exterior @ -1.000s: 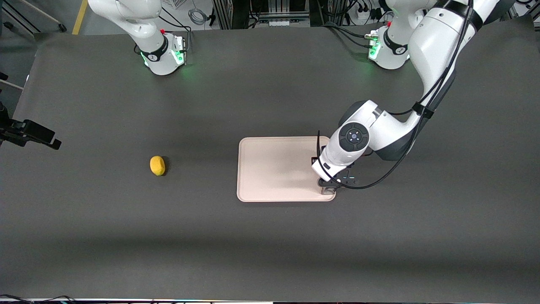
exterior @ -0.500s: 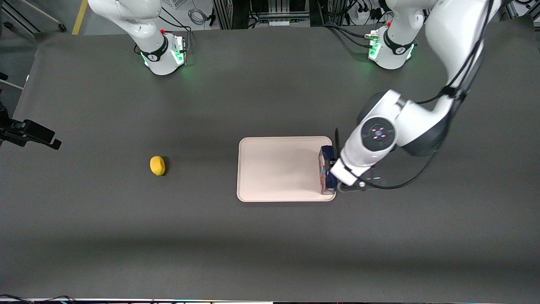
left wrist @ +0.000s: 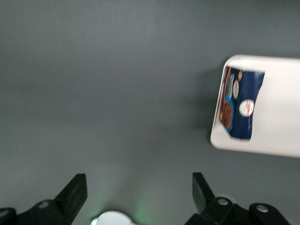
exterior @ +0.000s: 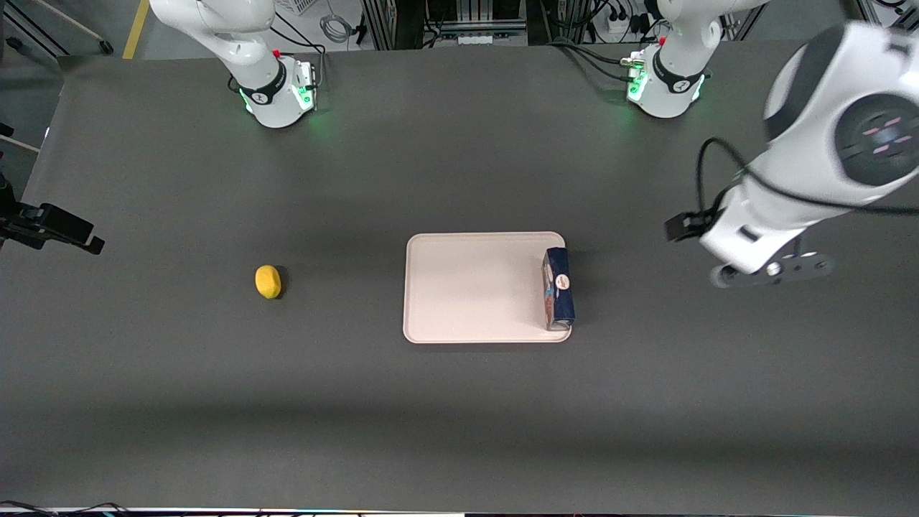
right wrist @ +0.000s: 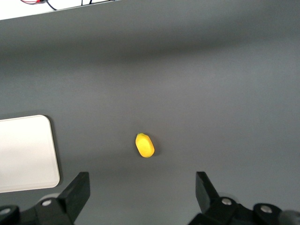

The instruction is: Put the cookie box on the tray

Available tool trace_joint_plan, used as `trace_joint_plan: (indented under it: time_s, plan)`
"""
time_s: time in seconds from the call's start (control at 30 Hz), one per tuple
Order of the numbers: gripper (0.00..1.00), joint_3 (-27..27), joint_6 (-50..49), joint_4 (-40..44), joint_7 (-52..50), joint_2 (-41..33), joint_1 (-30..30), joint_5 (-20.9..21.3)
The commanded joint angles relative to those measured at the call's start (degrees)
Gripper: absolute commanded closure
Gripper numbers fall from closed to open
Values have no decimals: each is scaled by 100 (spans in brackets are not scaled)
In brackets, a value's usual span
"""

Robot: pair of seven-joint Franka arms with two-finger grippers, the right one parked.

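Since the earlier frames, the end effector [exterior: 772,271] has been withdrawn from the tray [exterior: 467,287] and carried toward the working arm's end of the tabletop [exterior: 459,416], well apart from the tray. Its fingers [left wrist: 75,192] are seen spread wide with nothing between them. The cookie box [exterior: 558,288] is observed lying on the tray, along the short edge nearest the working arm, just inside the rim, released and free of contact. In the wrist view the cookie box [left wrist: 241,104] is confirmed resting at the tray's [left wrist: 281,117] edge. A small yellow object [exterior: 268,281] is noted on the tabletop toward the parked arm's end, well apart from the tray.
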Motion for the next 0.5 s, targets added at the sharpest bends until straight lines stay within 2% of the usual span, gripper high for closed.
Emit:
trace_joint_plan:
  time_s: [0.0, 0.13, 0.27, 0.47]
  plan:
    - [0, 23, -208, -704, 770, -963, 539, -506]
    - [0, 93, 124, -1740, 1438, -1903, 909, -945]
    - [0, 435, 687, -2839, 1957, -2756, 910, -1315]
    - [0, 664, 1101, -3562, 2327, -3179, 883, -1500]
